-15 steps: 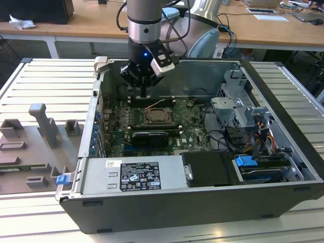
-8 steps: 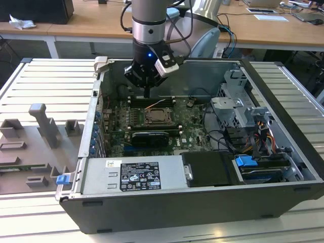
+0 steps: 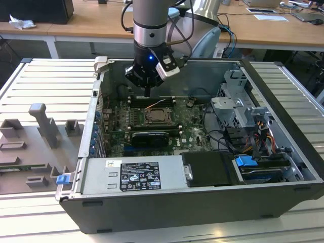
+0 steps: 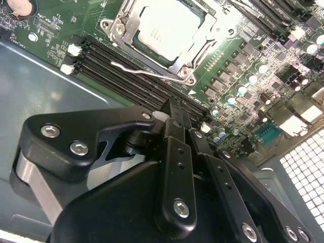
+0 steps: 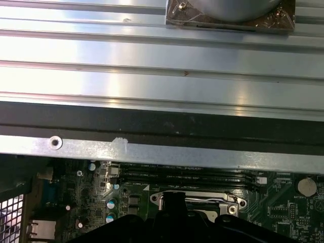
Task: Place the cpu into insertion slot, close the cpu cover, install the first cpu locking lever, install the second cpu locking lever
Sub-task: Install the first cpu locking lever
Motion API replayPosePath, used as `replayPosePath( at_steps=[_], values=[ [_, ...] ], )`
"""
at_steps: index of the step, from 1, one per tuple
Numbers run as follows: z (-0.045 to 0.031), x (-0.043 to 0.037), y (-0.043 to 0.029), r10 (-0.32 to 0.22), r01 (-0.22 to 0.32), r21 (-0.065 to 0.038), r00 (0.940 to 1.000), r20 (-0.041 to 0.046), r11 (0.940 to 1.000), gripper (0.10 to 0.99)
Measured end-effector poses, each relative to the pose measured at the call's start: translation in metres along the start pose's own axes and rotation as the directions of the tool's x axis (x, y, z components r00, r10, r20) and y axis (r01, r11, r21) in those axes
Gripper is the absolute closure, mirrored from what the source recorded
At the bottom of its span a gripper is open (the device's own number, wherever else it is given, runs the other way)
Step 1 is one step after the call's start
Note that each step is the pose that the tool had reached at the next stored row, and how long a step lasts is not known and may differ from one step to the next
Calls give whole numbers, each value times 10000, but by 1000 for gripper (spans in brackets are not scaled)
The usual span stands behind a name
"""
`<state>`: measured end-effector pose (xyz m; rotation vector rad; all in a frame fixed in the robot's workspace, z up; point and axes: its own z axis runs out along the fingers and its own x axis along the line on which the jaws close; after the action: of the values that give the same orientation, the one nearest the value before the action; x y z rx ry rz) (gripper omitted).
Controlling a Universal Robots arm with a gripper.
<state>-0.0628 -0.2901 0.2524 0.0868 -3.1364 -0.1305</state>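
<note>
One arm hangs over the open computer case (image 3: pixel 152 212) at the centre of the exterior view, its gripper (image 3: pixel 148 92) just above the green board, up-frame of the insertion slot (image 3: pixel 156 117). In the second wrist view the fingers (image 4: pixel 174 136) are pressed together, gripping nothing; beyond them the cpu (image 4: pixel 169 25) sits in the slot, the cpu cover (image 4: pixel 121 25) flat around it, a thin locking lever (image 4: pixel 147 72) alongside. In the first wrist view the slot's rim shows between gripper and case wall (image 5: pixel 162 152).
</note>
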Motion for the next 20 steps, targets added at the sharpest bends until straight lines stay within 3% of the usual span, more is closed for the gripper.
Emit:
replayPosePath(
  at_steps=[20],
  values=[
    [15,-24,-60,0,0,1,10000,-2,10000,980]
  ],
)
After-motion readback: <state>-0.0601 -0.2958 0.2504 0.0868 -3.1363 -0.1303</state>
